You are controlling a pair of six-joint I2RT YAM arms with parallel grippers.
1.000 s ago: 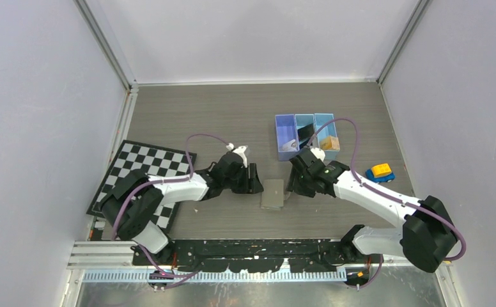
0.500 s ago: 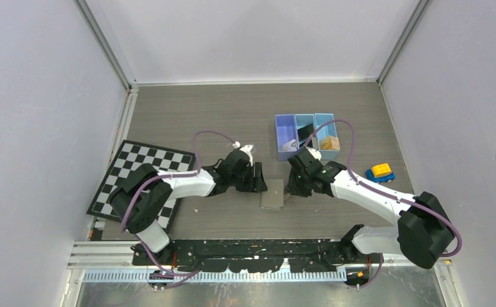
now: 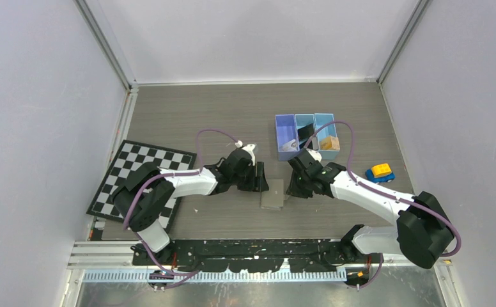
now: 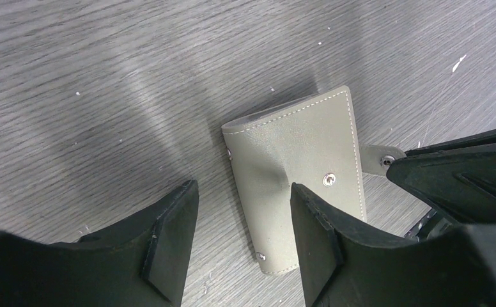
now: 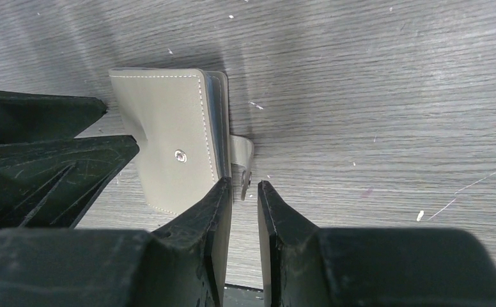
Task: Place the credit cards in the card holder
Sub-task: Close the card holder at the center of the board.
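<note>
The grey-taupe card holder (image 3: pixel 272 194) lies closed on the table between both grippers. My left gripper (image 4: pixel 242 198) is open and straddles the holder's (image 4: pixel 296 166) spine edge, one finger over the cover and the other above bare table. My right gripper (image 5: pixel 243 187) stands open by a narrow gap at the holder's (image 5: pixel 169 141) other edge, and the snap tab (image 5: pixel 242 163) sits right at its fingertips. An orange-tan item and a whitish one (image 3: pixel 288 146) lie in the blue tray's outer compartments.
The blue three-compartment tray (image 3: pixel 277 137) stands behind the right gripper, with a dark item (image 3: pixel 306 133) in its middle compartment. A yellow and blue toy car (image 3: pixel 379 173) sits at the right. A checkerboard mat (image 3: pixel 137 169) lies at the left under the left arm.
My left gripper has slid right, up to the holder's edge. My right gripper's jaws have narrowed a lot around the snap tab. The holder has not moved.
</note>
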